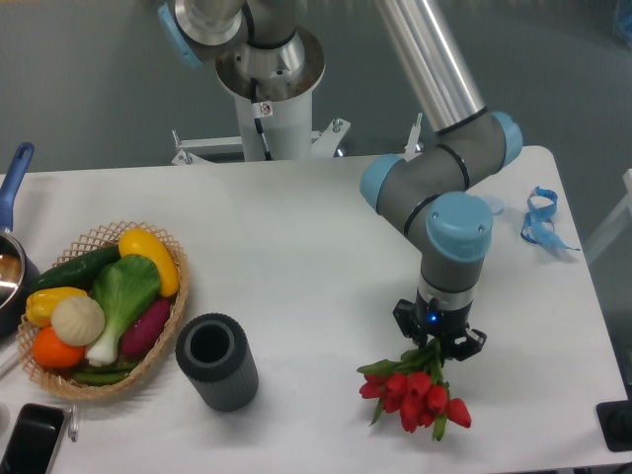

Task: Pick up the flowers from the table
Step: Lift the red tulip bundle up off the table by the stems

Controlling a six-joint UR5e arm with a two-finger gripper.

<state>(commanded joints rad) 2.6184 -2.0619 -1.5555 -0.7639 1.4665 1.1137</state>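
End effector (437, 345) grips the flowers (415, 391) – no writing legible

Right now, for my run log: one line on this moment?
gripper: shut on flowers stems | blooms hang toward table | phase: lifting

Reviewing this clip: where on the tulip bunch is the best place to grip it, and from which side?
Grip the flowers at the gathered green stems, from above. The stems narrow into one bundle there, while the red heads fan out and look crushable. The gripper is already placed there.
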